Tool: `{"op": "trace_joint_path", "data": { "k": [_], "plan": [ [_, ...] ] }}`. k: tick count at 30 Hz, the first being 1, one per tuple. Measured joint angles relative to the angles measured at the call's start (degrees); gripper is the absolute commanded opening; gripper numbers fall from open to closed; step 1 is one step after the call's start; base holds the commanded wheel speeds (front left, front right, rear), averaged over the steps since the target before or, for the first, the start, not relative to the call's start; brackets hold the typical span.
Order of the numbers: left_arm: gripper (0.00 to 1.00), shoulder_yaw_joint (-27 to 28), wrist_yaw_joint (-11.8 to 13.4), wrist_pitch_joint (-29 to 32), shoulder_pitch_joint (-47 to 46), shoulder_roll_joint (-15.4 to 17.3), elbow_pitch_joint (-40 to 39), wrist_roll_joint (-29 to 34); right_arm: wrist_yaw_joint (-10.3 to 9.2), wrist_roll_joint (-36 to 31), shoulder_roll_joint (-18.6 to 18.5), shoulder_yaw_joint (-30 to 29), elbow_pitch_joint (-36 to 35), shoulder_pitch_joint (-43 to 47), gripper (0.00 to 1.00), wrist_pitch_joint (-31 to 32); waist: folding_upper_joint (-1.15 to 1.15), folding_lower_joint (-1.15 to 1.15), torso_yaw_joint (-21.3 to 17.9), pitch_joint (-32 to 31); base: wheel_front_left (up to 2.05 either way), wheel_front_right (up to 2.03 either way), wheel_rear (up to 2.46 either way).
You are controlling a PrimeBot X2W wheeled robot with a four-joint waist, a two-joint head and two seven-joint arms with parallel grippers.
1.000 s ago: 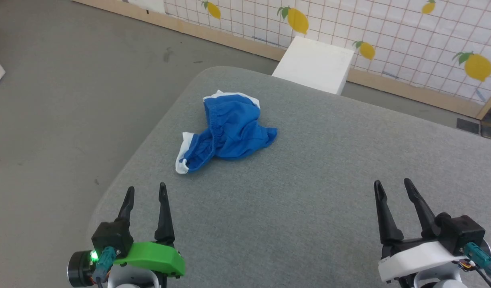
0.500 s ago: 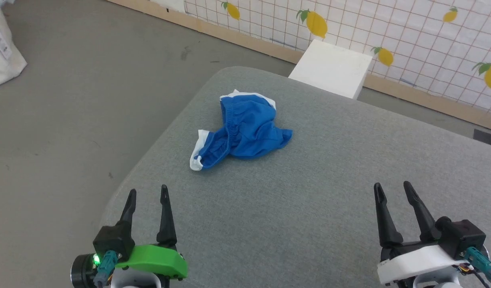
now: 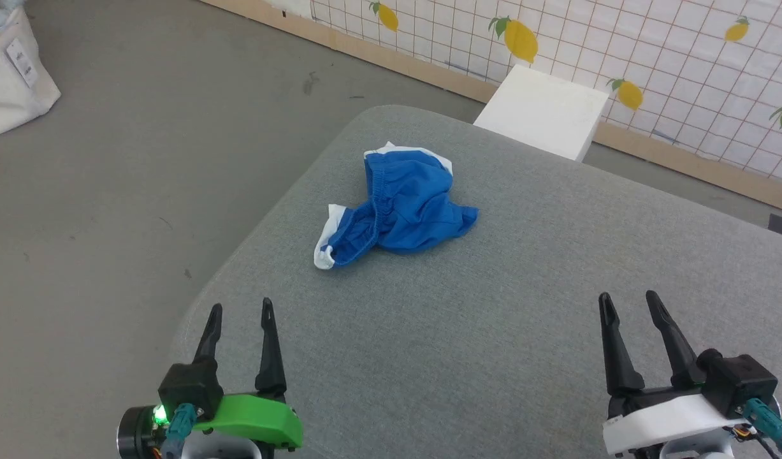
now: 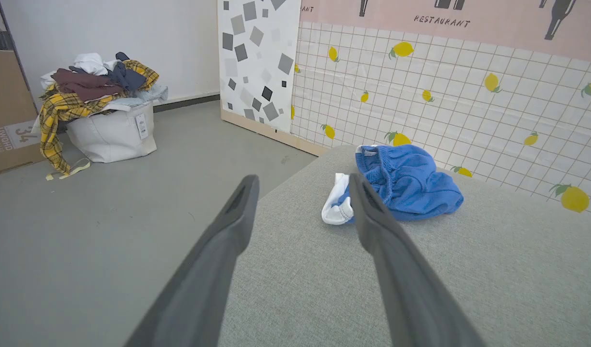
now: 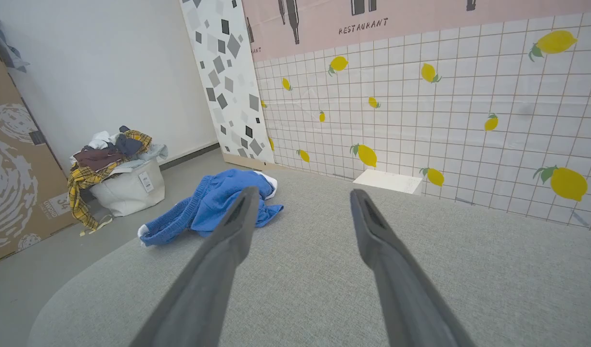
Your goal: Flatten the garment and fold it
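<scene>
The garment (image 3: 400,207), royal-blue shorts with white trim, lies crumpled in a heap near the far left corner of the grey padded table (image 3: 492,331). Its gathered waistband runs down the middle of the heap. It also appears in the left wrist view (image 4: 401,185) and the right wrist view (image 5: 213,205). My left gripper (image 3: 241,309) hovers open over the near left edge of the table, well short of the garment. At the near right my right gripper (image 3: 626,299) is open too, with nothing between its fingers.
A white box (image 3: 543,111) stands on the floor behind the table against a lemon-print tiled wall. A white laundry bag (image 4: 110,130) heaped with clothes sits on the grey floor to the left, beside a cardboard box (image 5: 16,159).
The head camera has turned left, so the whole picture has shifted right and more of the laundry bag has come into view. The garment and both grippers have not moved on their own.
</scene>
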Motion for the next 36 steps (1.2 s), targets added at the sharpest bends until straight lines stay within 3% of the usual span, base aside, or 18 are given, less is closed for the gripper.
{"op": "trace_joint_path", "data": {
  "k": [8,15,21,27,33,36],
  "plan": [
    [1.0,0.0,-0.12,-0.02,-0.01,0.0,1.08,0.57,0.0,-0.07,0.0,-0.01,-0.02,0.0,1.0,-0.01,0.0,0.0,-0.56,0.64,0.0,0.0,0.0],
    [1.0,-0.44,-3.0,2.58,-2.89,0.88,6.57,0.0,0.0,-0.37,0.0,0.0,-0.11,-0.16,1.0,-0.01,0.0,0.0,-1.48,2.22,0.0,0.0,0.0],
    [1.0,-0.32,-8.49,15.89,-15.78,4.33,10.83,-4.33,0.0,-1.85,0.0,-0.41,-0.42,-2.26,1.0,-0.01,0.0,0.0,-3.11,5.23,0.0,0.0,0.0],
    [1.0,0.81,-12.18,29.51,-31.11,8.25,14.9,-10.31,0.0,-3.55,0.0,-0.83,-1.49,-5.1,1.0,0.04,0.0,0.0,-5.81,9.43,0.0,0.0,0.0],
    [1.0,1.99,-13.38,45.62,-41.69,11.99,17.82,-18.74,0.0,-4.12,0.02,-1.74,-2.49,-7.17,1.0,0.54,0.0,0.0,-10.28,13.51,0.0,0.0,0.0],
    [1.0,3.3,-12.23,51.87,-45.47,12.84,18.72,-20.97,0.0,-4.41,0.01,-2.22,-3.28,-7.94,1.0,0.53,0.0,0.01,-12.3,15.97,0.0,0.0,0.0]
  ]
}}
